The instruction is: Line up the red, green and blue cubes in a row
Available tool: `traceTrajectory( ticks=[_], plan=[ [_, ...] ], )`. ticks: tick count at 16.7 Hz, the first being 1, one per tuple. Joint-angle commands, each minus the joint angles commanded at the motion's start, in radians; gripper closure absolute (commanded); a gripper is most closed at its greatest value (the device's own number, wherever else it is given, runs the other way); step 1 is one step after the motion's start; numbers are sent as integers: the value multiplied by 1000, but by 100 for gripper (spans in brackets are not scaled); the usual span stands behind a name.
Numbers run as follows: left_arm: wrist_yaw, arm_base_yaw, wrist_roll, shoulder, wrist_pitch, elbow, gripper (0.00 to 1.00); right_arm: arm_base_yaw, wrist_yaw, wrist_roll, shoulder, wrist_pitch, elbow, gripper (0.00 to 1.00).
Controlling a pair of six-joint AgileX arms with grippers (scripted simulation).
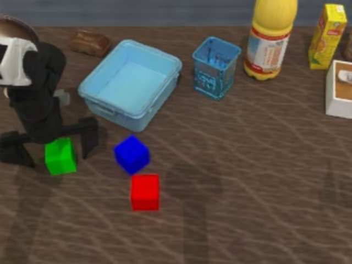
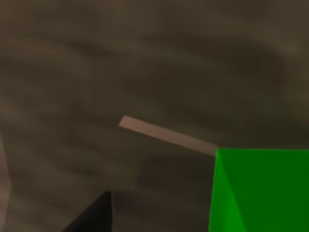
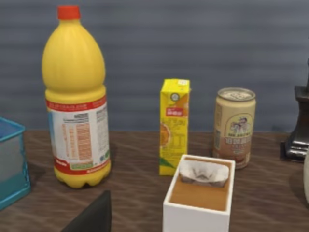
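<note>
The green cube (image 1: 60,155) sits on the table at the left, between the two widely spread fingers of my left gripper (image 1: 52,151), which is open and lowered around it. In the left wrist view the green cube (image 2: 260,191) fills one corner close up, with one dark fingertip (image 2: 96,217) apart from it. The blue cube (image 1: 132,154) lies to the right of the green one, and the red cube (image 1: 145,192) is just in front of the blue one. My right arm is outside the top view; its wrist view shows one fingertip (image 3: 94,215) well off centre, holding nothing.
A pale blue tub (image 1: 104,63) stands behind the cubes, with a translucent blue cup (image 1: 216,67) to its right. A yellow bottle (image 1: 270,38), a juice carton (image 1: 328,36) and a white box (image 1: 341,91) stand at the back right. A brown object (image 1: 89,42) lies at the back left.
</note>
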Motion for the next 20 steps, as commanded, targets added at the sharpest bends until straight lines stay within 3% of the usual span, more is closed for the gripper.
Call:
traceTrajectory(
  ticks=[2, 15, 20],
  plan=[
    [0, 0, 0, 0, 0, 0, 0, 0, 0, 0, 0, 0, 0, 0],
    [0, 0, 0, 0, 0, 0, 98, 0, 0, 0, 0, 0, 0, 0],
    [0, 0, 0, 0, 0, 0, 100, 0, 0, 0, 0, 0, 0, 0]
  ],
)
